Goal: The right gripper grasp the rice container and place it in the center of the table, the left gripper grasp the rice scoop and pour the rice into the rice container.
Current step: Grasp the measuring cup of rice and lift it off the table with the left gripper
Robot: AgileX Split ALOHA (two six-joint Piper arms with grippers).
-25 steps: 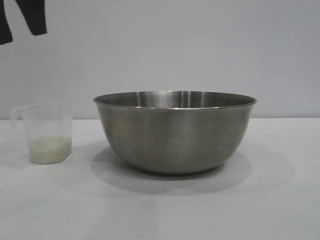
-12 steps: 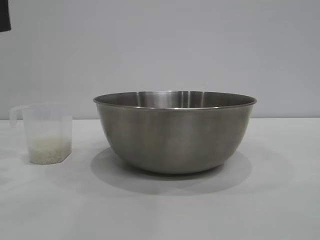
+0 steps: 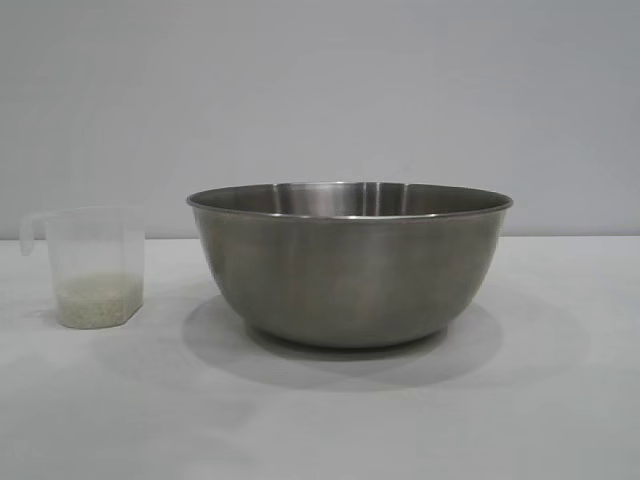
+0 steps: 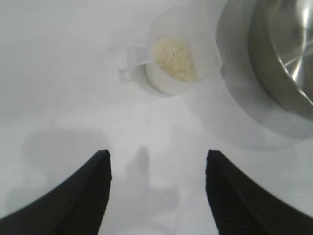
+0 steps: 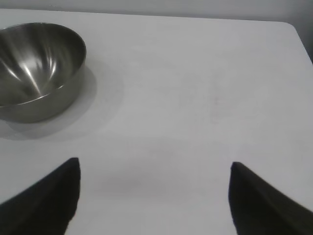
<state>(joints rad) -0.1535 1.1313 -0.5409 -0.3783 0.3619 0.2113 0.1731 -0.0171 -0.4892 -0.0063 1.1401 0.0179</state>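
- Standing in the middle of the white table [image 3: 560, 420] is the big steel bowl [image 3: 350, 265], upright, its inside bare in the wrist views.
- The clear plastic cup [image 3: 95, 268] sits upright well to the bowl's left, apart from it, with a shallow layer of rice [image 3: 98, 298] in its bottom.
- The left gripper [image 4: 157, 164] hangs above the table short of the cup, fingers spread, holding nothing.
- The right gripper [image 5: 154, 169] hovers over bare table away from the bowl, fingers spread wide and empty.
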